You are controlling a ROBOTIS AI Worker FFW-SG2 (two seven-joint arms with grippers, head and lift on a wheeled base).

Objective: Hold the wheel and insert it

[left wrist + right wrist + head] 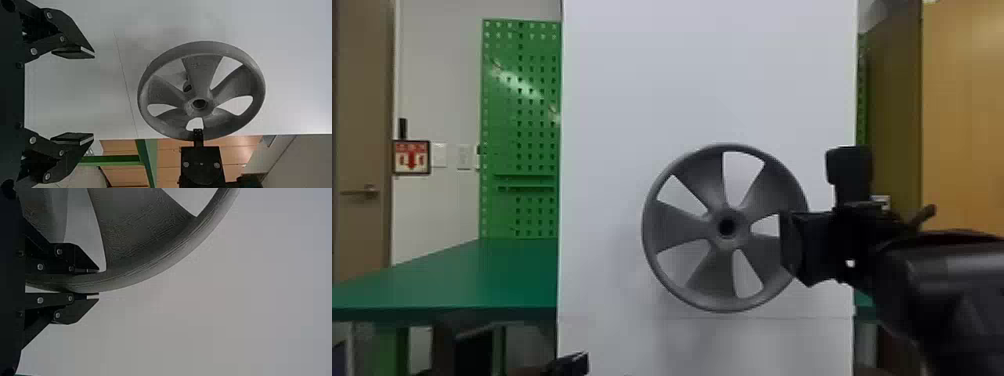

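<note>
Gripping the rim of the upright wheel (677, 230) between its fingers, the right tool (791, 245) has the hub to its left and the white panel (707, 75) behind it, while the left tool (573, 364), fingers spread, sits lower and leftward.

A tall white panel (707, 75) stands upright in front of me, with a green table (447, 285) behind it. Over to the left, a green pegboard (537, 125) rises beside a pale wall (439, 75), light streaking its face. Next along come switches (463, 156), a framed sign (412, 157) with a red down arrow, and a brownish door (362, 100) with a lever handle (368, 191). Off right, there's a yellowish-tan surround (964, 100).
</note>
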